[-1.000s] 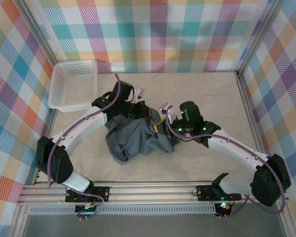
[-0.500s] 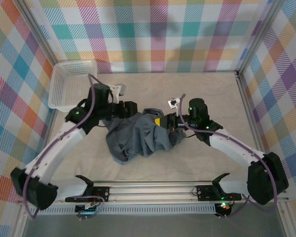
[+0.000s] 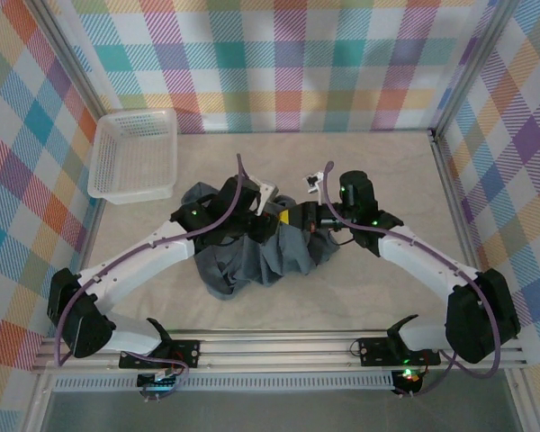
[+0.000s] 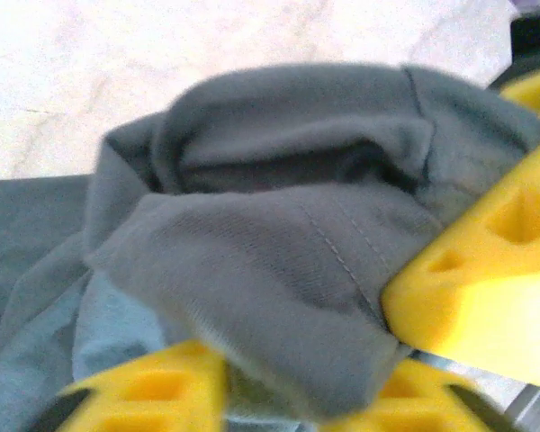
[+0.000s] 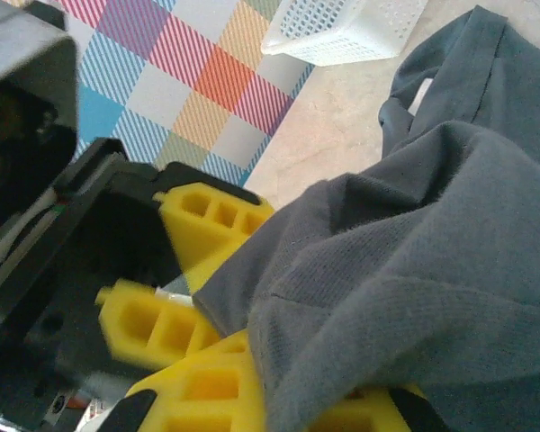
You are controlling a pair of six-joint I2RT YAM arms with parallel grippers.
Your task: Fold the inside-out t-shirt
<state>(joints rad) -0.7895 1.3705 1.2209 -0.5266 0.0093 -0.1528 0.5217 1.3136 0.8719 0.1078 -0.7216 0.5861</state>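
The dark slate-grey t-shirt [image 3: 247,252] lies crumpled in a heap at the middle of the table. My two grippers meet at its upper edge. The left gripper [image 3: 268,214] is closing on a bunched fold of the t-shirt [image 4: 279,270], which sits between its yellow fingers [image 4: 135,391]. Right beside it, the right gripper [image 3: 297,219] is shut on the same ridge of cloth. In the right wrist view the t-shirt [image 5: 414,270] drapes over the right gripper [image 5: 288,405], and the left gripper's yellow fingers [image 5: 207,220] stand just beyond, at the cloth's edge.
A white mesh basket [image 3: 132,155] stands at the back left corner, apart from the shirt, and appears as the basket [image 5: 346,27] in the right wrist view. Checked walls enclose the pale table [image 3: 387,171]. A metal rail [image 3: 279,346] runs along the near edge.
The left arm swung away toward the basket with its jaws open, then came back to the shirt's top and is closing on the cloth next to the right gripper. The right gripper shifted slightly.
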